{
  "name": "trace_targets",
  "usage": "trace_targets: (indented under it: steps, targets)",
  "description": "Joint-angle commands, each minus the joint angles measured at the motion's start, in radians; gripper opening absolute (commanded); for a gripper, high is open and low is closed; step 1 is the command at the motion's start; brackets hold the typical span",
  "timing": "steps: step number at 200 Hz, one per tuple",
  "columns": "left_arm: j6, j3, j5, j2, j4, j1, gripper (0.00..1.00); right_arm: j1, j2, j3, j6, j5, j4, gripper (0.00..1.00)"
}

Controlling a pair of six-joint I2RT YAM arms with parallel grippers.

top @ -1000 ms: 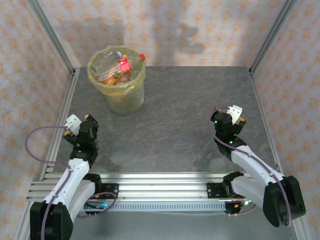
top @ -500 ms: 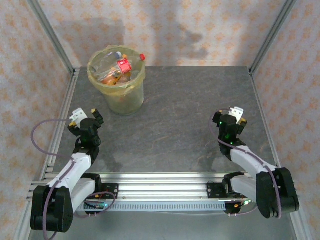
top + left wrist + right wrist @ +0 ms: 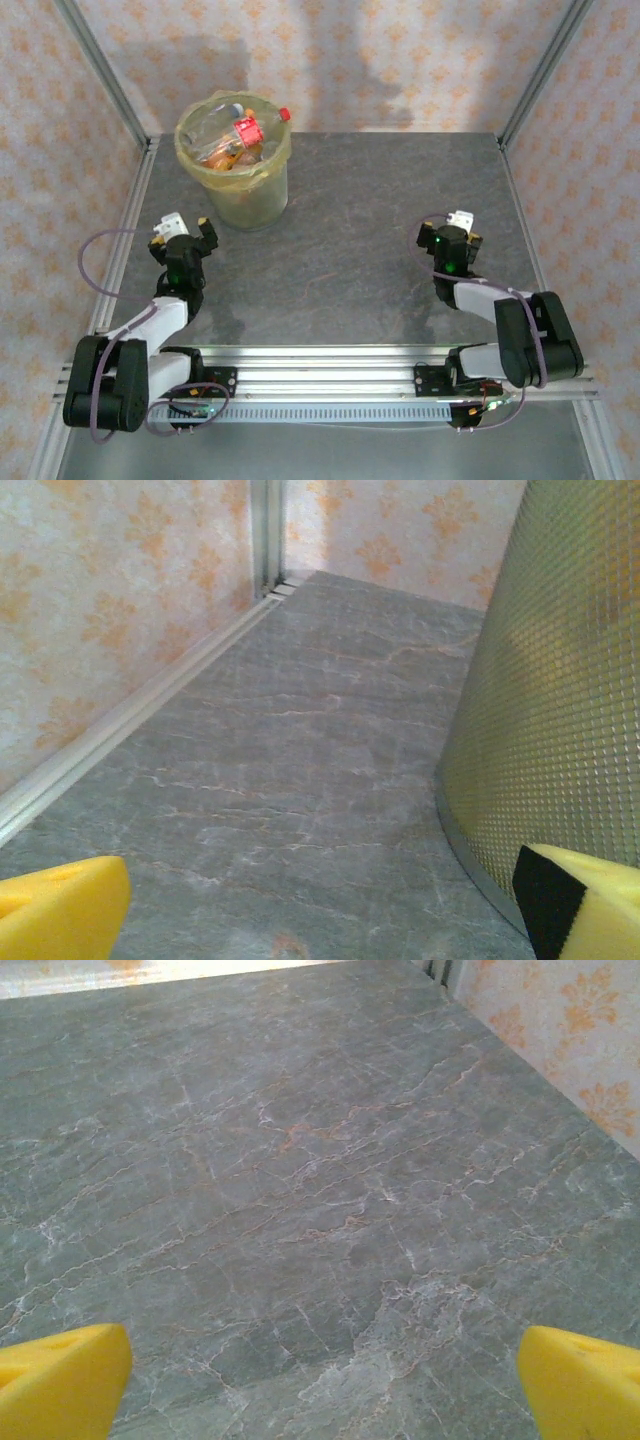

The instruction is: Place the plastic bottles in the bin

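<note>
Bottles (image 3: 238, 138) piled in the bin (image 3: 240, 205), folks, heaped right up to the rim at the far left of the table (image 3: 380, 200), with a red-capped one lying across the top. The yellow bag (image 3: 197, 165) folds over the rim, which is what holds the lining in place under that load. I can't spot a bottle anywhere on the grey slab, so by my reading the job looks done or as good as.

Left gripper (image 3: 183, 230) sits raised, just beside the bin's near wall, jaws spread wide with nothing between them. Its wrist view has the dimpled bin wall looming on the right and the yellow pads (image 3: 60, 910) parted at the bottom corners. Right gripper (image 3: 458, 228) is well apart from the bin on the right side, jaws equally released and empty over bare stone.

Both sit close to their bases, likely a resting pose, since I see nothing to fetch. If 1 bottle is perched loosely on that heap, a nudge to the bin could tip it out.
</note>
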Motion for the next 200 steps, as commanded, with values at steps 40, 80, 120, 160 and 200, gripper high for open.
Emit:
trace_targets:
  steps: [40, 80, 120, 160, 200]
  targets:
    - [0.056, -0.004, 0.066, 0.108, 0.165, 0.006, 1.0, -0.081, 0.04, -0.014, -0.046, -0.155, 0.188, 0.99]
    - [0.078, 0.024, 0.113, 0.202, 0.199, 0.006, 1.0, -0.115, 0.125, -0.029, -0.024, -0.191, 0.296, 0.99]
    - [0.104, 0.059, 0.169, 0.342, 0.256, 0.004, 1.0, -0.117, 0.181, -0.006, -0.024, -0.195, 0.304, 0.99]
    - [0.143, 0.122, 0.212, 0.368, 0.171, -0.01, 1.0, -0.121, 0.189, 0.024, -0.041, -0.238, 0.252, 0.99]
    - [0.15, 0.134, 0.219, 0.37, 0.152, -0.014, 1.0, -0.158, 0.189, 0.03, -0.039, -0.364, 0.238, 0.99]
